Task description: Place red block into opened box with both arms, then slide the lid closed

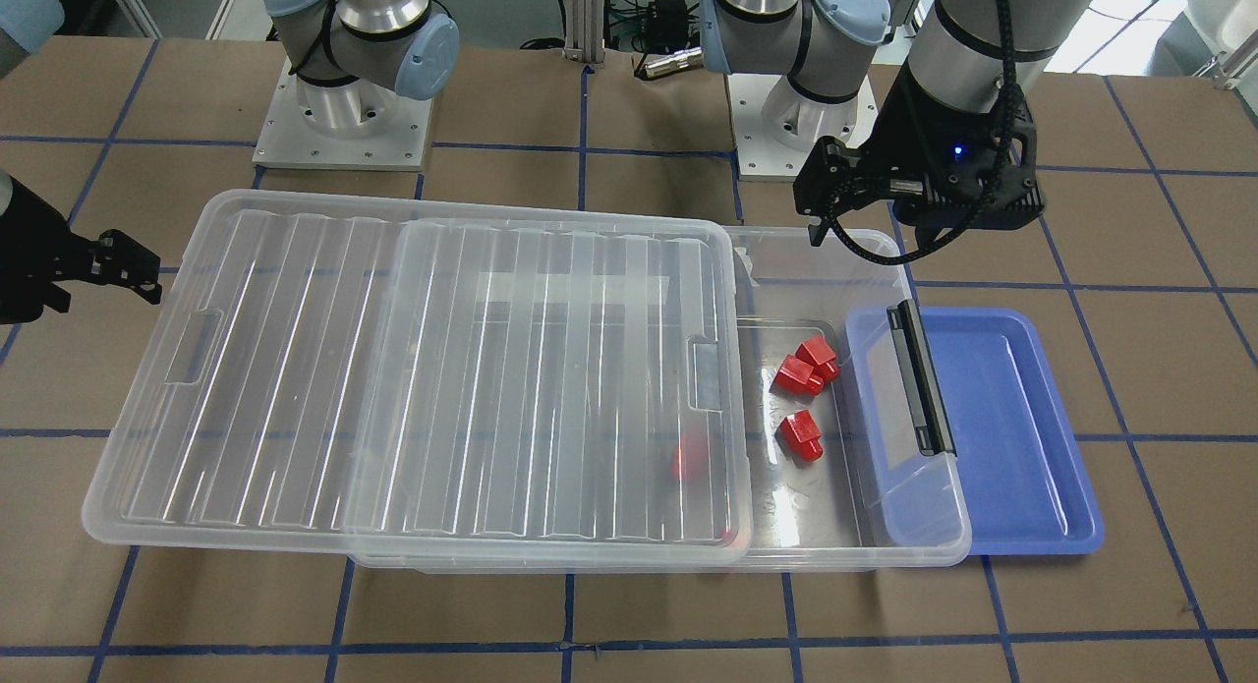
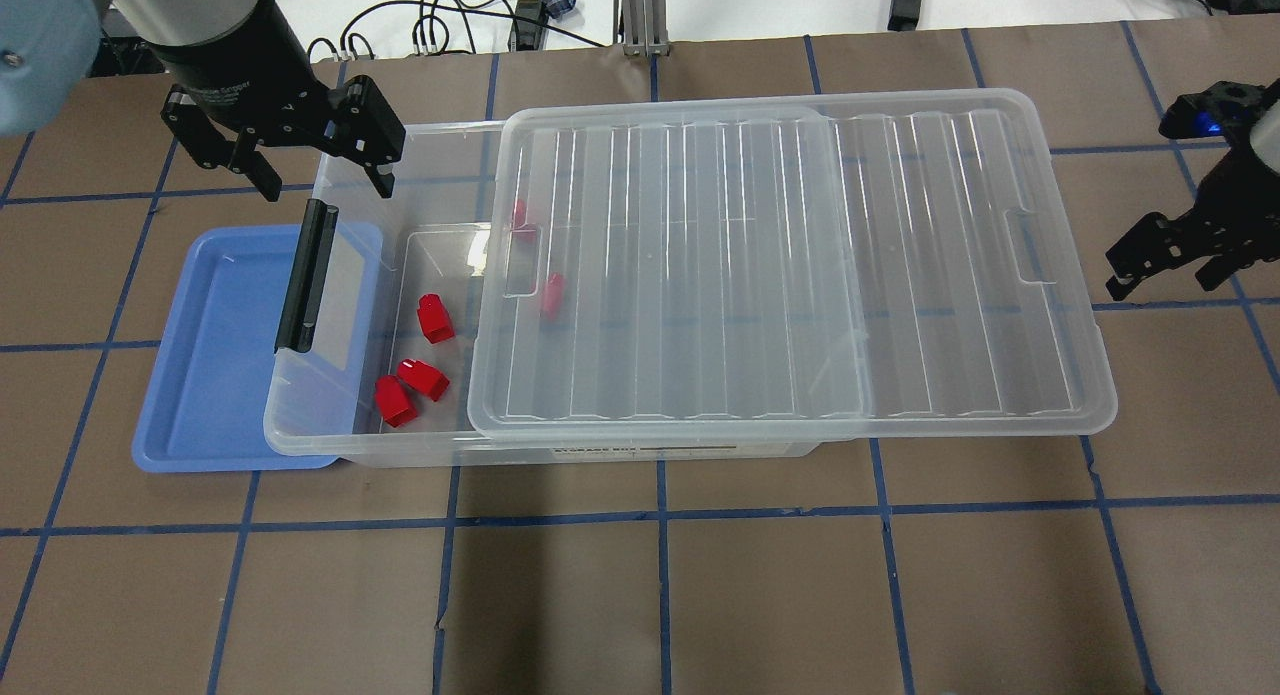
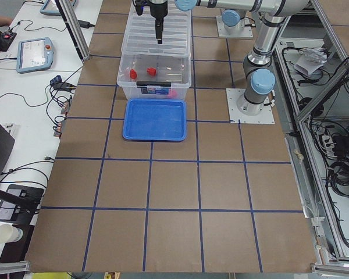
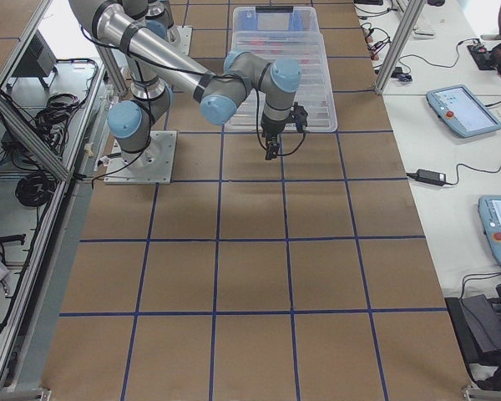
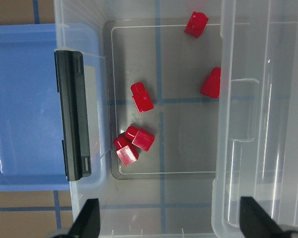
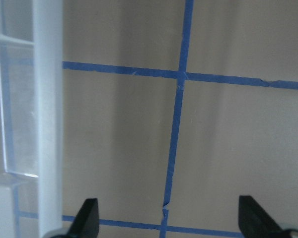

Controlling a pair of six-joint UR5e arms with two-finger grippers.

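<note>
**Five blocks in the box, lid half drawn, both grippers empty**

There were five red blocks (image 5: 141, 97), all inside the one clear box (image 2: 340, 430), and none lay on the table (image 2: 660, 595) or in either gripper. Three sat in the uncovered part at the box's left end. Two of these touched each other near the wall that carried the black bar clasp (image 2: 305, 275), and the third lay just apart from them. The other two lay under the edge of the lid (image 2: 760, 275) and showed as blurred pink-red shapes through the ribbed plastic from overhead, but plainly in the left wrist view.

The single lid covered most of the box and overhung its right end, so that end's wall was hard to make out beneath it. Both of the lid's notches showed.

The left gripper (image 2: 325, 187) hovered above the box's far left corner with its fingers spread wide and nothing between them. The right gripper (image 2: 1165, 275) hung beside the lid's overhanging end, not touching it. Its fingers were likewise wide apart and empty, with bare table beneath them in its wrist view. The overhead view cut off most of its arm.

One blue tray (image 2: 210, 375) lay on the table at the box's left end, and the box's rim overlapped the tray's near edge.
</note>
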